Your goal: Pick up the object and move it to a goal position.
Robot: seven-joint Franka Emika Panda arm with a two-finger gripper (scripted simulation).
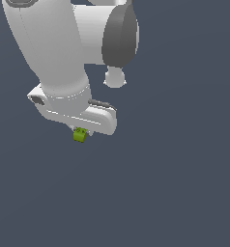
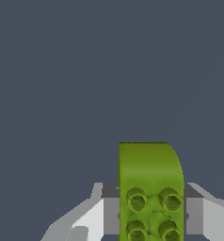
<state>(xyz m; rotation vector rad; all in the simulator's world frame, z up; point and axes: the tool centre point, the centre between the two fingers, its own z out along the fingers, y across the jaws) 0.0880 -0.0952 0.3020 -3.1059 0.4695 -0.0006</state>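
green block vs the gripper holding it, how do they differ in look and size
Colour: the green block is olive green, the gripper white and grey.
Size: in the exterior view the block is a tiny piece under the far bulkier gripper.
Surface: the block has round studs and one rounded corner; the fingers look flat and plain.
Shared: they touch, the block pinched between the fingers.

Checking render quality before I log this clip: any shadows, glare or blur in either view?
Exterior view: flat, even light, no cast shadow under the green block, soft low-resolution edges. Wrist view: block sharp, studs shaded, no glare; gripper cropped by the frame edge.
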